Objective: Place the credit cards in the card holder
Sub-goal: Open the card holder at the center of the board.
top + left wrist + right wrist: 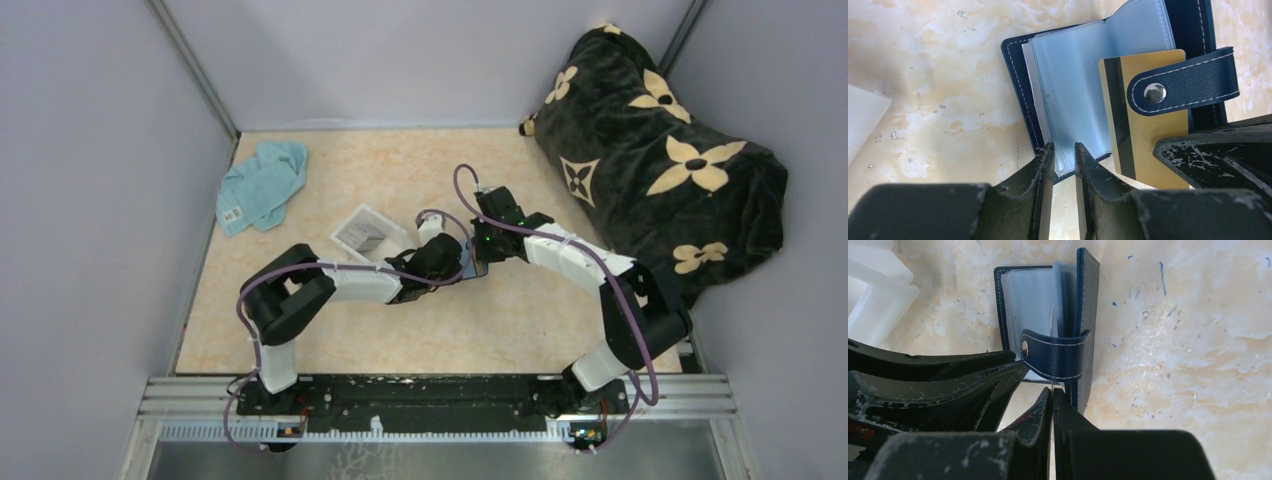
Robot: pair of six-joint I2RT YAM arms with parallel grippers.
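Note:
The navy card holder [1073, 85] lies open on the table, its clear sleeves fanned and its snap strap [1180, 82] crossing a gold credit card [1148, 145] with a black stripe. My right gripper [1053, 392] is shut on that card's near end. The card stands edge-on at the sleeves beside the raised cover [1088, 300]. My left gripper [1064, 147] is open by a narrow gap, its tips at the holder's near edge over the sleeves, with nothing pinched. In the top view both grippers meet over the holder [479, 268] at mid-table. More cards [366, 236] lie in a clear tray.
The clear plastic tray [385, 222] stands just left of the grippers, and its corner shows in the right wrist view [873, 295]. A teal cloth [262, 185] lies at the back left. A black flower-patterned bundle [660, 160] fills the back right corner. Walls enclose the table.

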